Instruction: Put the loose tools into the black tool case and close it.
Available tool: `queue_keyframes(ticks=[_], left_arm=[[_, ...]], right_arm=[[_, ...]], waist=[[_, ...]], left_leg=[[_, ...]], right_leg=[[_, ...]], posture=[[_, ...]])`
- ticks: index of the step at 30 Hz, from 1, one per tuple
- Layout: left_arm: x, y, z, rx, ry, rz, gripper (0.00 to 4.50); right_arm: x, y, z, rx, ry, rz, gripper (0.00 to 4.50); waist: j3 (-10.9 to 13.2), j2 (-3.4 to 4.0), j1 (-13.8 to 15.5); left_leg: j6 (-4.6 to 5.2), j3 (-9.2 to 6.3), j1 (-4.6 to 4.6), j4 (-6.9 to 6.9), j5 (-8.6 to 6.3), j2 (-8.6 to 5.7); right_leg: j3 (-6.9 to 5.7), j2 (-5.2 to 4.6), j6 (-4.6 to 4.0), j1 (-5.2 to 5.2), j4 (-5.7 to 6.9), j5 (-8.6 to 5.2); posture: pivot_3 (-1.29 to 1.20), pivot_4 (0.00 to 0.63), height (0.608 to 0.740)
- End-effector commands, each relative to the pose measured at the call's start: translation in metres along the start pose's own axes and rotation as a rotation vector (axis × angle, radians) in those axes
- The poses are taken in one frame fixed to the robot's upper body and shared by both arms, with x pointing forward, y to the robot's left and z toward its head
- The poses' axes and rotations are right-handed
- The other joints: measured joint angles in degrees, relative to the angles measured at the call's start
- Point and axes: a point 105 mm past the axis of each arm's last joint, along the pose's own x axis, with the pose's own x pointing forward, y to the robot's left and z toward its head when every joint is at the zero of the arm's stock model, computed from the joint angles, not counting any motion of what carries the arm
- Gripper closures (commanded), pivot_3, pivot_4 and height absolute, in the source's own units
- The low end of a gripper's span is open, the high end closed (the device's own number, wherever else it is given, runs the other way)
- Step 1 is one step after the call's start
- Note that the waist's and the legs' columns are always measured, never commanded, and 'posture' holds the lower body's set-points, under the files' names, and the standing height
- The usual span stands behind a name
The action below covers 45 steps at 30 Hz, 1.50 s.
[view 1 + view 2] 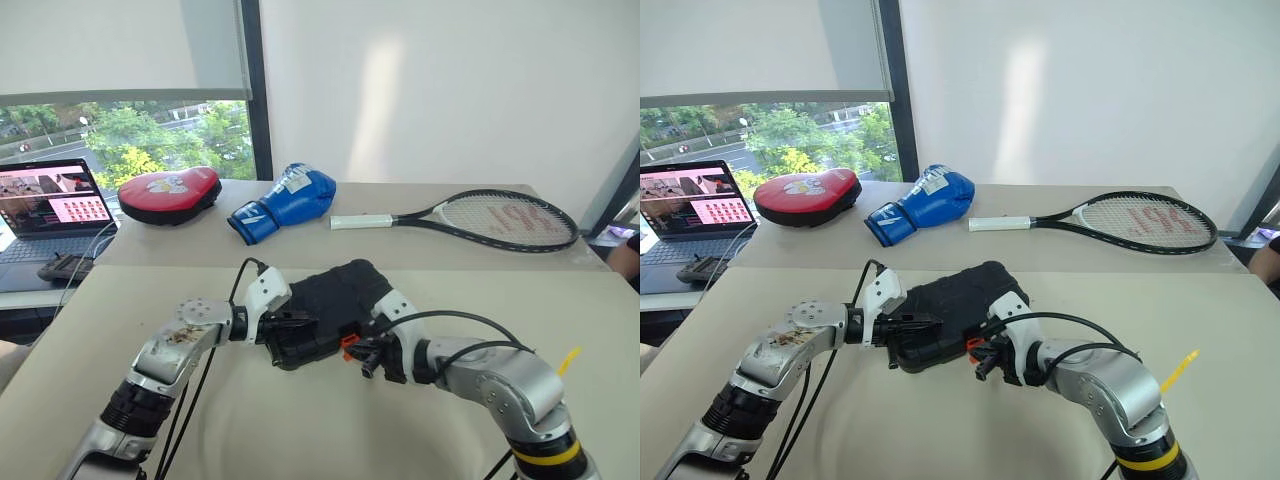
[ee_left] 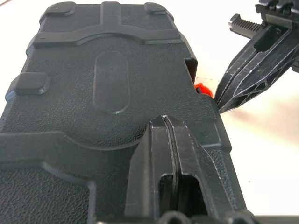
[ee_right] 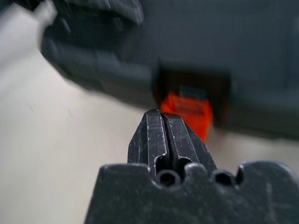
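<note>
Beige tabletop (image 1: pixel 300 430), with a second beige tabletop (image 1: pixel 420 255) butted up behind it. White wall behind, window at back left with the roller blind partly down, trees outside.

Rear tabletop: red focus pad (image 1: pixel 169 193), blue boxing glove (image 1: pixel 285 202), tennis racket (image 1: pixel 470 218) with white grip lying flat to the right. Open laptop (image 1: pixel 45 210) at far left on a lower desk, screen lit, a small dark device (image 1: pixel 62 267) and cables in front of it.

Black tool case (image 1: pixel 325 305) lies on the front tabletop, centre, between the two arms. Shell is shut; lid with textured surface and moulded ribs faces up. Contents can't be seen. Orange latch (image 3: pixel 187 112) sits in a notch on the case's near edge, toward the right arm.

Left end effector (image 2: pixel 168 140): fingers together, tips resting on the lid at the case's left end, nothing between them.

Right end effector (image 3: pixel 161 122): fingers pressed together, nothing clamped, tips right in front of the orange latch; can't tell if touching. In the left wrist view its tip sits just beside the latch at the case edge.
</note>
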Motion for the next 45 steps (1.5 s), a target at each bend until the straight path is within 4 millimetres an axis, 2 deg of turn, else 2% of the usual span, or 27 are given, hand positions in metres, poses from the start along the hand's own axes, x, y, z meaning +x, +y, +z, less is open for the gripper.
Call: queue_keyframes(ticks=[1,6,9,13,16,19,24,34,45], left_arm=[[0.005,-0.008,-0.043,-0.103,0.147,-0.013,4.5],[0.006,-0.01,-0.044,-0.107,0.146,-0.014,4.5],[0.006,-0.01,-0.044,-0.11,0.144,-0.011,4.5],[0.006,-0.011,-0.044,-0.111,0.145,-0.013,4.5],[0.006,-0.011,-0.044,-0.112,0.145,-0.013,4.5],[0.006,-0.012,-0.045,-0.112,0.147,-0.014,4.5],[0.006,-0.011,-0.045,-0.111,0.149,-0.014,4.5],[0.006,-0.013,-0.046,-0.105,0.155,-0.022,4.5],[0.007,-0.02,-0.049,-0.1,0.173,-0.05,4.5]], right_arm=[[-0.007,-0.006,0.021,-0.03,-0.095,-0.033,4.45],[-0.006,-0.009,0.016,-0.036,-0.071,-0.047,4.45],[-0.014,0.005,0.011,-0.028,-0.042,0.041,4.45],[-0.021,0.013,-0.01,-0.027,0.057,0.087,4.45],[-0.021,0.013,-0.025,-0.027,0.119,0.079,4.45],[-0.018,0.007,-0.032,-0.031,0.146,0.042,4.45],[-0.012,-0.001,-0.026,-0.026,0.116,0.009,4.45],[0.013,-0.011,-0.006,-0.036,0.05,-0.011,4.45],[0.016,-0.008,0.011,-0.052,-0.021,0.011,4.45]], waist=[[0.0,0.01,0.0],[0.0,0.02,0.0],[0.0,0.02,0.0],[0.0,0.02,0.1],[0.0,0.02,0.1],[0.0,0.02,0.0],[0.0,0.02,0.1],[0.0,0.02,0.0],[0.0,0.02,-0.2]], left_leg=[[0.0,0.0,0.01,-0.01,0.0,0.0],[-0.01,-0.01,0.03,-0.11,0.0,0.0],[-0.01,0.0,0.03,-0.11,0.0,0.0],[0.0,-0.02,0.02,-0.14,-0.01,0.0],[0.01,-0.02,0.01,-0.14,-0.01,-0.01],[0.01,-0.02,0.02,-0.14,-0.01,-0.01],[0.0,-0.02,0.01,-0.14,-0.01,-0.01],[0.01,-0.02,0.02,-0.14,-0.01,-0.02],[-0.04,-0.01,0.06,-0.12,0.02,0.0]], right_leg=[[0.0,0.0,0.0,0.0,0.01,0.0],[0.0,0.01,0.07,-0.01,0.02,0.03],[0.0,-0.01,0.02,0.0,0.01,0.0],[-0.02,-0.04,0.07,0.0,-0.02,0.0],[-0.01,-0.07,0.04,0.01,-0.05,-0.01],[-0.01,-0.08,-0.01,0.0,-0.05,-0.05],[-0.02,-0.06,0.04,0.0,-0.05,-0.04],[-0.02,-0.01,0.07,0.01,-0.05,-0.01],[0.0,0.0,0.06,-0.01,0.07,0.0]], posture=[[0.0,0.15,0.74],[0.0,0.15,0.74],[0.0,0.15,0.74],[0.0,0.15,0.74],[0.0,0.15,0.74],[0.0,0.15,0.74],[0.0,0.15,0.74],[0.0,0.15,0.74],[0.0,0.15,0.74]])
